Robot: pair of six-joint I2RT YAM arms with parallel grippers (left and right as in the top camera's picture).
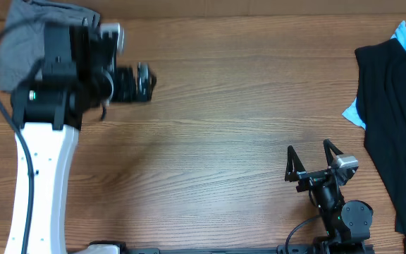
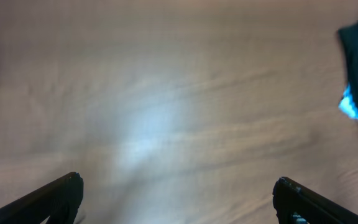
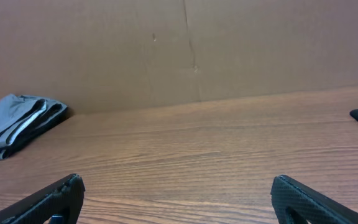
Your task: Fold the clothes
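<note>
While the left arm (image 1: 44,162) reaches to ten o'clock by the folded grey shorts (image 1: 20,42), left end effector (image 2: 178,183) splayed empty, the right end effector (image 1: 309,149) sits released at five o'clock, black garment (image 1: 393,106) at three.

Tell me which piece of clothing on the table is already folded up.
The grey shorts at the far-left corner: a compact layered bundle, while the black garment at right lies spread out.
</note>
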